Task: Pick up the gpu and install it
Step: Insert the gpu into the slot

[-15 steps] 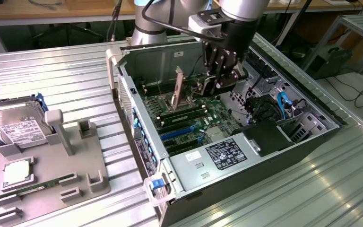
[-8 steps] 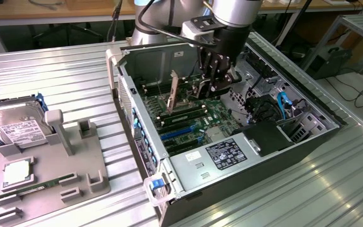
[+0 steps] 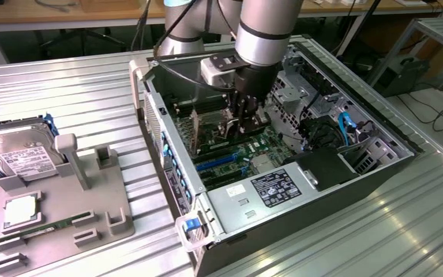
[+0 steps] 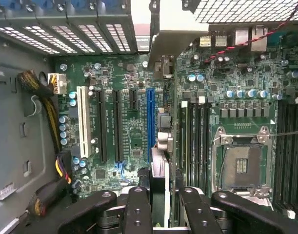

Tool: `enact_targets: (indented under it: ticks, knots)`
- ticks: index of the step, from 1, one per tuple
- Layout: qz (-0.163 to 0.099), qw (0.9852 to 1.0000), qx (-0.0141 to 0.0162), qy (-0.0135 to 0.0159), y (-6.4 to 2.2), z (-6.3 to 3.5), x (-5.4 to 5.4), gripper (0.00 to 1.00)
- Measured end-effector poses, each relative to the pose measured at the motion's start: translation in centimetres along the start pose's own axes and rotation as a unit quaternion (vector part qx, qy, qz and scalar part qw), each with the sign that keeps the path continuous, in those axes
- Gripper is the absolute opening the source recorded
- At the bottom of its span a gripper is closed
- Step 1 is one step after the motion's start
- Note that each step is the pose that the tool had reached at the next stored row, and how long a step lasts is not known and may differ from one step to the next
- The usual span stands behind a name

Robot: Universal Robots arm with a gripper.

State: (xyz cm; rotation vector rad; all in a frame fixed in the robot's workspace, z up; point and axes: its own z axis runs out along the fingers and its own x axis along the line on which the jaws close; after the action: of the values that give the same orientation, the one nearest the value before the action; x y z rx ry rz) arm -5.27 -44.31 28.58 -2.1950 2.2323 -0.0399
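Gripping gpu (image 4: 159,170) edge-on, hand (image 4: 159,207) inside case (image 3: 375,124); blue slot (image 4: 149,119) beside, memory slots (image 4: 195,141) flanking.

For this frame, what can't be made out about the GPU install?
- GPU in the wrist view: edge-on between the gripper fingers, its lower end cut off by the frame edge.
- Exterior view: the gripper covers part of the card inside the case, so seating in a slot cannot be judged.
- Hard drive label: text too small.
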Motion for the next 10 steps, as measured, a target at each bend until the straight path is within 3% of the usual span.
enact_targets:
  ticks: [1,2,3,4,5,7,10]
  knots:
    - [0.000,1.0000,0.0000,-0.0013,0.54,1.14,0.6,0.27]
    - [0.000,1.0000,0.0000,-0.0011,0.62,1.58,0.7,0.27]
    - [0.000,1.0000,0.0001,-0.0091,1.12,1.81,0.8,0.27]
    - [0.000,0.9996,-0.0002,-0.0298,1.12,1.91,1.7,0.27]
    - [0.000,0.9996,-0.0002,-0.0296,1.46,2.32,2.0,0.27]
    - [0.000,0.9997,-0.0001,-0.0250,2.05,2.98,2.3,0.27]
    - [0.000,0.9998,-0.0001,-0.0204,2.26,3.40,2.3,0.27]
